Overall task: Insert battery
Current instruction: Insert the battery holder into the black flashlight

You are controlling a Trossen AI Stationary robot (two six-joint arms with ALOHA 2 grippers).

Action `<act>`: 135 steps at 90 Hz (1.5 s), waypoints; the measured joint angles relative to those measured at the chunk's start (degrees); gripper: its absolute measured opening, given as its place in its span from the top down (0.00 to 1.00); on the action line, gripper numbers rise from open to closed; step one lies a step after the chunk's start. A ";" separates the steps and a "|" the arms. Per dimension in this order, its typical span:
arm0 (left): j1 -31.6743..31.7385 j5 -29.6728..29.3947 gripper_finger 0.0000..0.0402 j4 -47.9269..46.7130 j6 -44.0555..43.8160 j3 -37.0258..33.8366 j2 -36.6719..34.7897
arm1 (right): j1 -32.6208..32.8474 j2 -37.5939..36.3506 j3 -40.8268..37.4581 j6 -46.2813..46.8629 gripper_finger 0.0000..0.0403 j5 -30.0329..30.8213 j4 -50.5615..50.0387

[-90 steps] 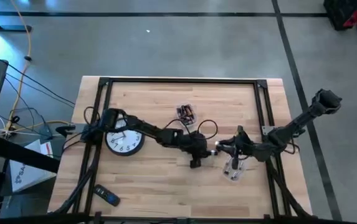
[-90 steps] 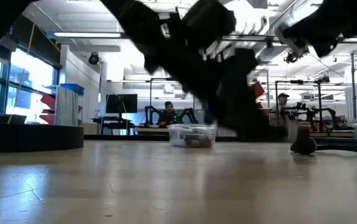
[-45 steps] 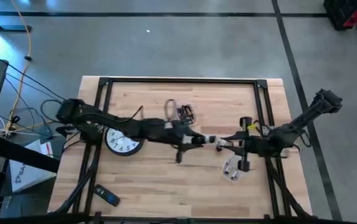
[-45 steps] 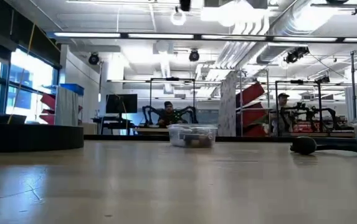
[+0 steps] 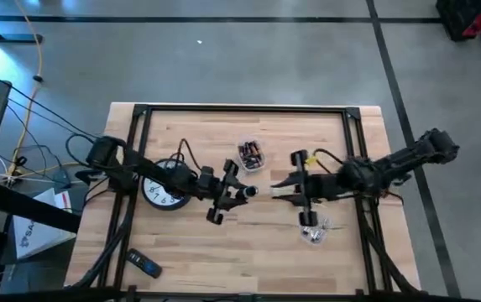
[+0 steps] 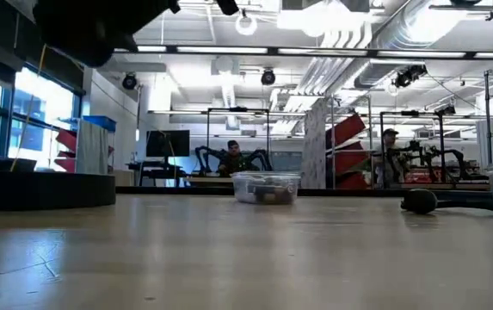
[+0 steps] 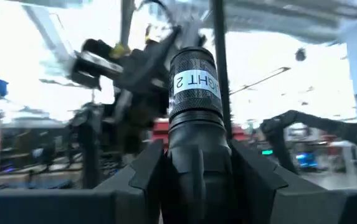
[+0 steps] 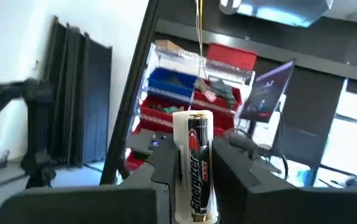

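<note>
Since half a second earlier my grippers had drawn apart above the table, left gripper [image 5: 242,192] clamping the black cylindrical flashlight [image 7: 194,112], right gripper [image 5: 279,184] pinching the black-and-silver Energizer battery [image 8: 194,165], not yet inserted.

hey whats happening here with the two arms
The left gripper holds a black flashlight and the right gripper holds a battery. Both are raised above the wooden table, facing each other with a gap between them. The battery is not in the flashlight yet.
</note>
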 joint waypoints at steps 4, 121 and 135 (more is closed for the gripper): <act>-0.03 0.46 0.70 -0.21 -0.04 0.22 0.36 | -0.95 1.76 1.44 0.97 0.89 -1.80 0.83; -0.89 2.39 0.70 -1.69 1.61 5.41 -1.69 | -5.67 12.99 11.46 1.77 0.89 -14.38 7.50; -0.24 2.39 0.70 -0.38 1.42 5.44 -1.62 | -5.65 12.99 11.46 2.41 0.89 -15.13 7.16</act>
